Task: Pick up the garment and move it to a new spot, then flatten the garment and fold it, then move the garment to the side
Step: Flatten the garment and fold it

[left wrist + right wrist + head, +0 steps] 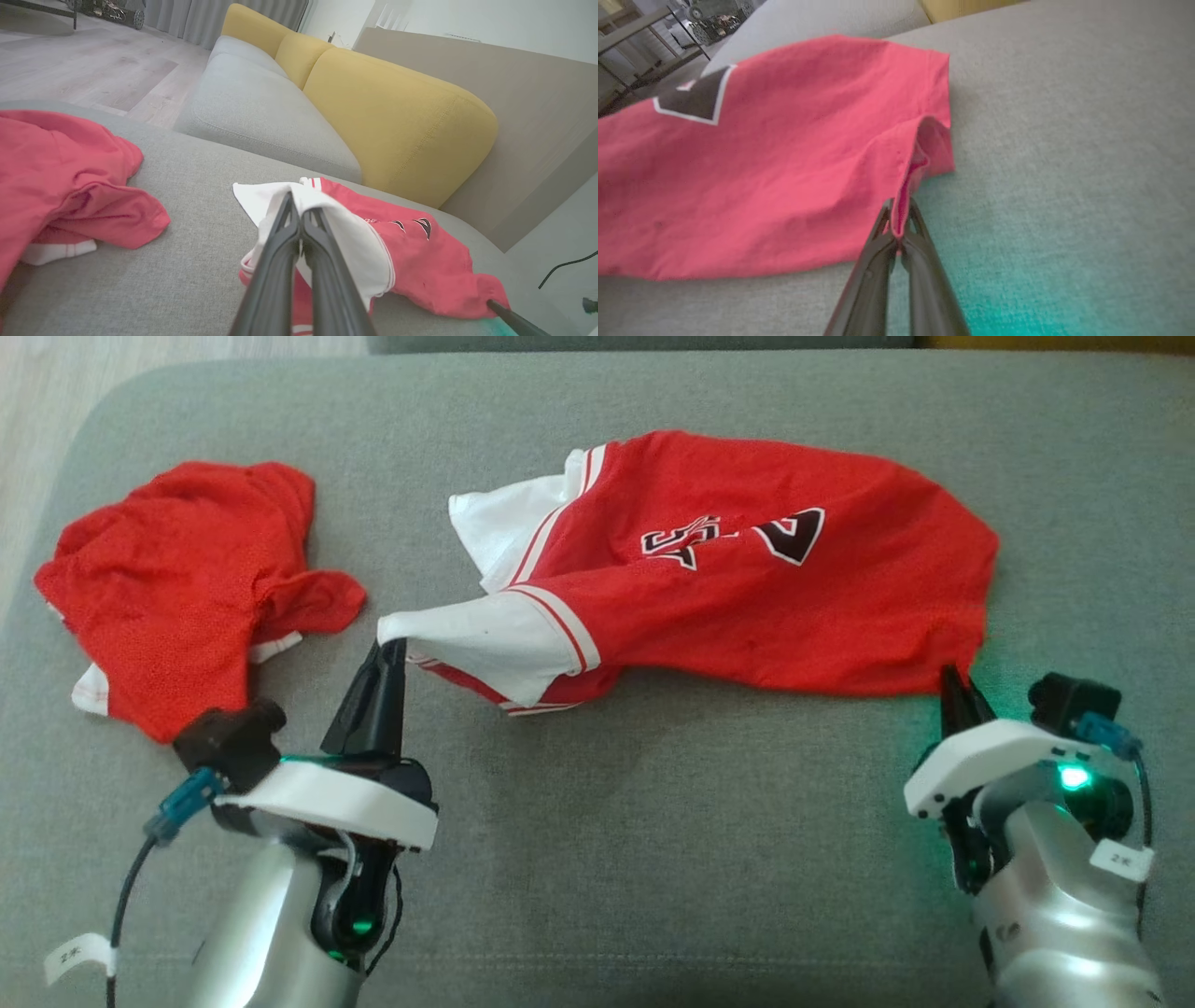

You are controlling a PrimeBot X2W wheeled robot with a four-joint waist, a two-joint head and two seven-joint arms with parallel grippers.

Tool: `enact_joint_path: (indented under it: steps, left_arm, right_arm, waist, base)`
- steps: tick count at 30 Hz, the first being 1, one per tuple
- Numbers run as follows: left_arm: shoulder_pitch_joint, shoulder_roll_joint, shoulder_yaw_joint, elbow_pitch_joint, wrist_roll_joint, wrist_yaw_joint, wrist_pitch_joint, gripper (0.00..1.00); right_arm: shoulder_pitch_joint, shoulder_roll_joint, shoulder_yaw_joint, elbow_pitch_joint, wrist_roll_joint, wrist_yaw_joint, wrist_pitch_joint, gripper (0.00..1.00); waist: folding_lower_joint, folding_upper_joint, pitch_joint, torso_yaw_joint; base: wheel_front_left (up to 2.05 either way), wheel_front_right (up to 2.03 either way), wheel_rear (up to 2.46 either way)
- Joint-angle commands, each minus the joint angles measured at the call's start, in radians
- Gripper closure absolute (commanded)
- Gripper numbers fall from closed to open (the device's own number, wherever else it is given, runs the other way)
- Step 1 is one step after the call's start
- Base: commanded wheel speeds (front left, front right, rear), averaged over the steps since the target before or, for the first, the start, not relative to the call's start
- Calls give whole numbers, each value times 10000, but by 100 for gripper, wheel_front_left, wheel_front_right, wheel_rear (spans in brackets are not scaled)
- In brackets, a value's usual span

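Note:
The garment (747,588) is a red jersey with white sleeves and black numerals, spread across the middle of the grey cushion (653,859). My left gripper (394,649) is shut on the tip of its white sleeve (299,200) at the jersey's near left. At the near right corner, my right gripper (952,677) is shut on the red hem (903,210), which folds up between the fingers. The jersey (761,163) lies on the cushion between the two grips.
A second red garment (187,588) lies crumpled at the cushion's left, close to my left arm. Yellow back cushions (397,116) and another grey seat (261,112) stand beyond. Wooden floor (70,60) lies past the cushion's left edge.

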Motion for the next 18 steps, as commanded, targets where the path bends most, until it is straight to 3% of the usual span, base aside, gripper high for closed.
enact_joint_path:
  steps: [1,8,13,18]
  left_arm:
    - [-409,100,452,-384,158,-47,-122,100]
    - [-275,112,688,-755,704,-63,-122,100]
    - [-458,249,951,-1437,1203,-76,-122,100]
    - [-898,341,1220,-2013,1436,-79,-122,100]
  right_arm:
    - [-210,9,430,-456,194,-7,31,100]
    - [-140,-123,1161,-2431,1155,-7,843,100]
    - [-294,-776,1503,-5500,2705,-7,2672,100]
    - [-603,-1029,1206,-6863,3217,-7,3945,100]
  waist:
    - [0,0,-159,-87]
    - [0,0,-896,-373]
    - [0,0,-1604,-646]
    - [0,0,-1887,-730]
  base:
    - [0,0,0]
    - [0,0,0]
    - [0,0,0]
    - [0,0,0]
